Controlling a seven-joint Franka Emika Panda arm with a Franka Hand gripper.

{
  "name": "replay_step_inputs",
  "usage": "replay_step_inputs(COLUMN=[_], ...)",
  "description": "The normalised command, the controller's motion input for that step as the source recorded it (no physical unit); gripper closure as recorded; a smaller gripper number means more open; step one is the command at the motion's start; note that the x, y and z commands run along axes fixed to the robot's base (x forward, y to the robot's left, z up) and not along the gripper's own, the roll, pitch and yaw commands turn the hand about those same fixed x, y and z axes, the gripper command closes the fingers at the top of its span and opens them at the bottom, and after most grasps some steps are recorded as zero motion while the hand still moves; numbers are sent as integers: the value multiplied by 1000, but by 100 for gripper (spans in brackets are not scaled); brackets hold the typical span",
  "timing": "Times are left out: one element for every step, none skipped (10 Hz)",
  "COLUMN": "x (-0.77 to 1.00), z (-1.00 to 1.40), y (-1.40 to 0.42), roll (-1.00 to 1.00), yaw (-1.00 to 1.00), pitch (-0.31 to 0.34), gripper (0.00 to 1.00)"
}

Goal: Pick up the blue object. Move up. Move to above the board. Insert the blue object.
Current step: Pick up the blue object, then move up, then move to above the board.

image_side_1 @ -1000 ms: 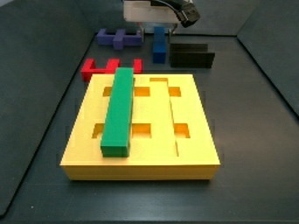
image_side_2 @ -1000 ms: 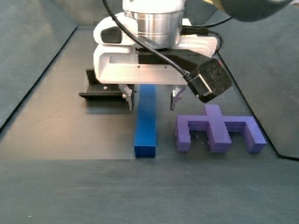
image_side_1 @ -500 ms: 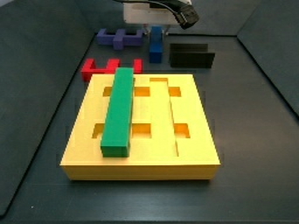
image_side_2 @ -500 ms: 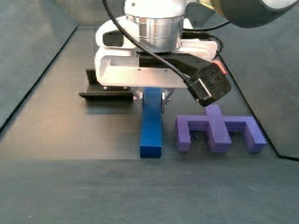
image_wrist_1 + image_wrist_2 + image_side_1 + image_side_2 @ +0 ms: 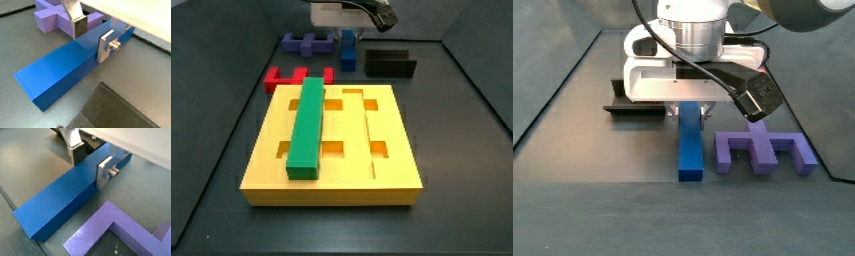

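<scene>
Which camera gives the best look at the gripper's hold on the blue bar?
Both wrist views: the gripper has its fingers on either side of the blue object. In the side views, one shows the bar below the gripper, the other does too, but smaller.

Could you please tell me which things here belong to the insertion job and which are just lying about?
Job: blue bar, clamped in the gripper; board.
Lying about: green bar on the board, purple comb block, red piece, fixture.

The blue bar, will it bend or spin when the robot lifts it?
The blue bar looks solid and straight, so probably stiff. The gripper clamps it near the middle, so neither end should droop. Flat faces should resist rolling.
</scene>
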Motion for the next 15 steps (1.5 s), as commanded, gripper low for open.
replay_step_inputs(x=[0,0,0,0,0,0,0,0,0,0,-42,-98,-56,0,-24], z=[0,0,0,0,0,0,0,0,0,833,826,577,199,1400,1400], y=[0,0,0,0,0,0,0,0,0,0,-3,-20,-9,0,-4], roll=[0,0,0,0,0,0,0,0,0,0,-1,11,39,0,-9], yaw=[0,0,0,0,0,0,0,0,0,0,42,47,26,0,-9], pitch=[0,0,0,0,0,0,0,0,0,0,-3,-12,-36,0,47], gripper=[100,100,100,100,100,100,100,100,100,100,100,100,100,100,100])
